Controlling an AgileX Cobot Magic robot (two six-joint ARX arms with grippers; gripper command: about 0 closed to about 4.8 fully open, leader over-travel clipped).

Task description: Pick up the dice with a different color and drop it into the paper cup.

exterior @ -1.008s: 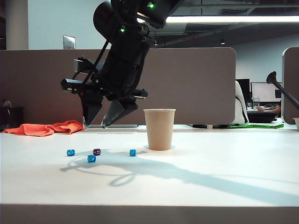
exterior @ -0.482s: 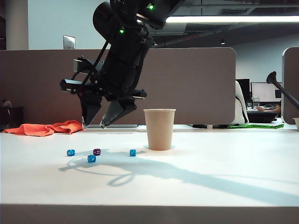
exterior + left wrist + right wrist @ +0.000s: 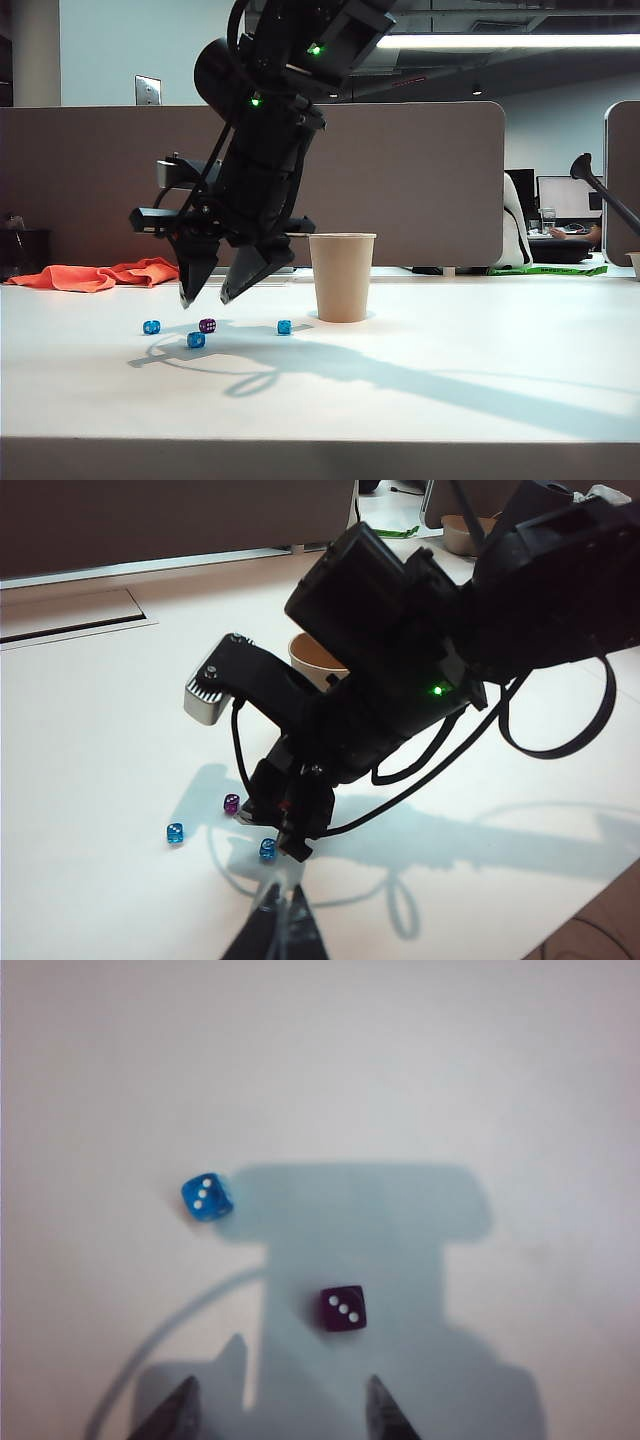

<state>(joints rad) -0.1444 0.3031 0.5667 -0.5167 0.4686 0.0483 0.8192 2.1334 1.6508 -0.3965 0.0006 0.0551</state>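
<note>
Cut off by the frame edge in the right wrist view: right gripper (image 3: 277,1412), only two dark fingertips showing. Barely visible in the left wrist view: left gripper (image 3: 280,927), tips alone, blurred, no gap. Largely hidden behind the right arm there: paper cup (image 3: 312,660), just a slice of rim. Too small in the exterior view: pips on the purple die (image 3: 207,325).

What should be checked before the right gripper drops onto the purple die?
1. Right gripper open: ok.
2. Right gripper above the purple die, not touching: ok.
3. Die centred between the fingertips: not ok, it sits toward one finger.
4. Nearest blue die clear of the purple one: ok.
5. Paper cup upright on the table: ok.
6. Left gripper away from the dice: ok; open or shut: shut.
</note>
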